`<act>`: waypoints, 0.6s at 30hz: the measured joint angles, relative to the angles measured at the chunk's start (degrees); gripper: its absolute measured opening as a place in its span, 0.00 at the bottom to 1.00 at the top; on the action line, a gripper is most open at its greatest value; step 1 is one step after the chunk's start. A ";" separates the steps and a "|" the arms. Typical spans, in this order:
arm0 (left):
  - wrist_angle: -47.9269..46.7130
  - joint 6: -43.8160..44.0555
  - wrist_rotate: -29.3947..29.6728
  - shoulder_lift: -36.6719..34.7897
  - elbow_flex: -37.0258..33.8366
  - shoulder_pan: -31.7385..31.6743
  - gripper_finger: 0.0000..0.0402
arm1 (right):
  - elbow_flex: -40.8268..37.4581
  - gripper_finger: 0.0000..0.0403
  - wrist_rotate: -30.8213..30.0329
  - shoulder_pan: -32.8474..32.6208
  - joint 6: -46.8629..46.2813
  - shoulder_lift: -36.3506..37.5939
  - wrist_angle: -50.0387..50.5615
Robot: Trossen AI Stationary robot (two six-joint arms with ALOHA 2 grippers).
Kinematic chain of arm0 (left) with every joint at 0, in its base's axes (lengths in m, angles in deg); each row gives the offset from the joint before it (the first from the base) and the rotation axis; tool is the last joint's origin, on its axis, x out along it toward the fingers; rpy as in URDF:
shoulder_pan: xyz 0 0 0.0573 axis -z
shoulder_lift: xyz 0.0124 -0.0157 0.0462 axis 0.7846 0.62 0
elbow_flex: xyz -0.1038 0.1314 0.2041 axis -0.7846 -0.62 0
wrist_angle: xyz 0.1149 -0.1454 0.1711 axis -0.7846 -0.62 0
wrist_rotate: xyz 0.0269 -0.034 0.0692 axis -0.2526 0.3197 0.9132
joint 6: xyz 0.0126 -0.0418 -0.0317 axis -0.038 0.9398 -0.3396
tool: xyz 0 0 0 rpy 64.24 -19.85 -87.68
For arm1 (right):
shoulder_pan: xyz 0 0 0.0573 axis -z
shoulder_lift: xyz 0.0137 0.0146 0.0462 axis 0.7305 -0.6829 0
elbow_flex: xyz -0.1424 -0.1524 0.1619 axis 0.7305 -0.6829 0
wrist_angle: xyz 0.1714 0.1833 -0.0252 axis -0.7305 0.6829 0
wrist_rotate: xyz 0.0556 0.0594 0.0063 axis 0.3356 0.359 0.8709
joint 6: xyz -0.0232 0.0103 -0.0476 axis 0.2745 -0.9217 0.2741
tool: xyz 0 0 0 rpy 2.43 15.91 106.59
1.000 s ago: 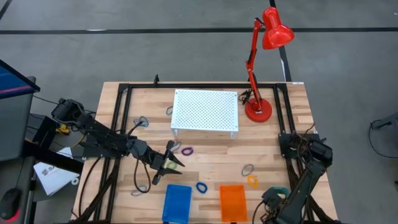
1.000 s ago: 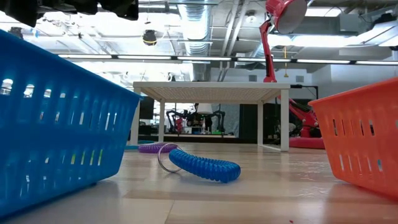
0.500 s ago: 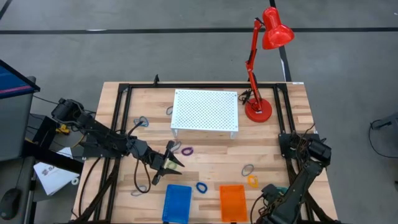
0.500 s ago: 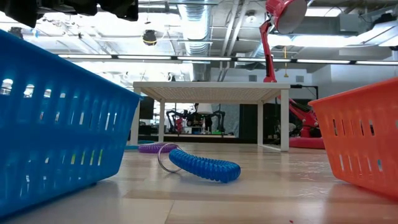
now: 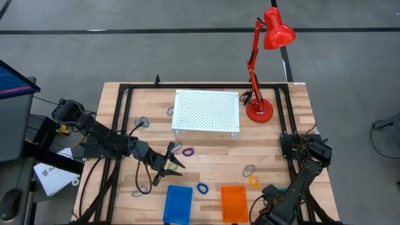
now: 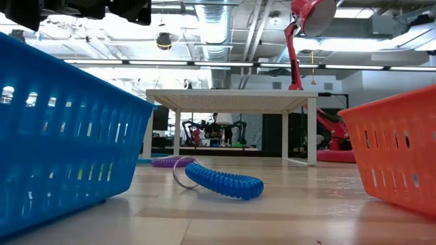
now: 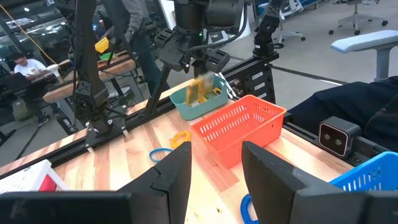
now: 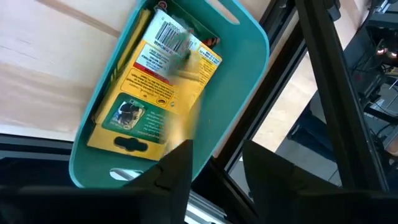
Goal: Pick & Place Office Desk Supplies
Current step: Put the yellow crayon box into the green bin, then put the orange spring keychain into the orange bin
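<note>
Over the teal tray we are seeing the right gripper spreading its fingers from shut, the crayon box dropping blurred into the tray, so this placement is likely finishing.

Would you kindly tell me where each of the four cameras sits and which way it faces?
High view: overhead, looking straight down on the table; both arms show, with the left gripper and the right gripper.
Low view: at tabletop height, looking level past the blue coil; an arm's dark underside at top.
Left wrist view: on the left arm, facing the orange basket; own fingers below.
Right wrist view: looking down into the teal bin.
Shared: both wrist views show that bin; high and low show the coil.
</note>
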 joint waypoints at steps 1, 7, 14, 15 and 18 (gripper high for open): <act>0.00 -0.02 0.00 0.00 0.00 0.00 0.34 | 0.00 0.36 -0.16 -0.02 0.00 0.00 0.02; 0.00 -0.02 0.00 0.00 -0.02 0.00 0.34 | 0.00 0.38 -3.31 0.01 0.17 0.00 -0.17; -3.09 -0.07 0.02 0.00 -0.04 -0.02 0.34 | 3.07 0.38 -11.48 0.00 1.49 0.00 -0.41; -3.75 -0.07 0.02 0.00 -0.04 -0.02 0.34 | 4.27 0.38 -13.60 0.01 1.77 0.00 -0.45; -6.39 -0.03 0.02 0.00 -0.04 -0.02 0.34 | 8.67 0.38 -20.27 0.01 2.54 0.00 -0.29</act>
